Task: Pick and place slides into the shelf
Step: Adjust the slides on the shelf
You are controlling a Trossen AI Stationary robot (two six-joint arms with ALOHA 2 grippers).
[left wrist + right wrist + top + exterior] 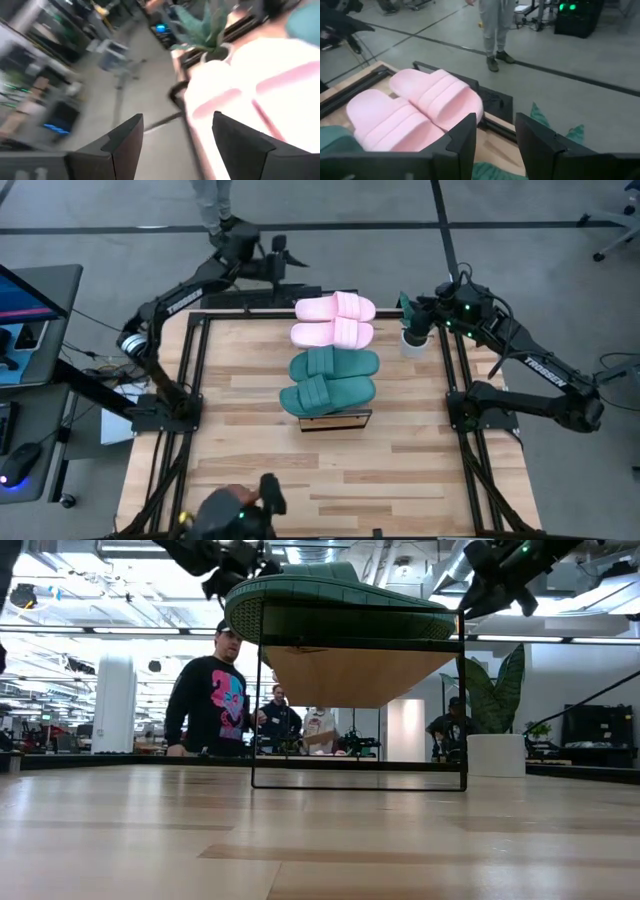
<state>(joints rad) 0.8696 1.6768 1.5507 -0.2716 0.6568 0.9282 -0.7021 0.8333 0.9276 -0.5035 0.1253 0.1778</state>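
Four slides lie side by side, soles down, on the shelf's top. Two are pink (335,307) (333,333), at the far end. Two are teal (335,363) (327,394), nearer. The shelf (336,420) shows its wood plank end under them, and the low view shows its plank and thin black legs (360,675). My left gripper (286,254) hangs open beyond the table's far edge, left of the pink slides (260,90). My right gripper (405,308) stands open to the right of the pink slides (415,110). Neither gripper touches anything.
A white pot (413,340) with a green plant stands just under my right gripper at the table's far right. Black frame rails (195,370) run along the table's sides. A person's legs (495,30) stand on the floor beyond the far edge; more people show behind the table (215,700).
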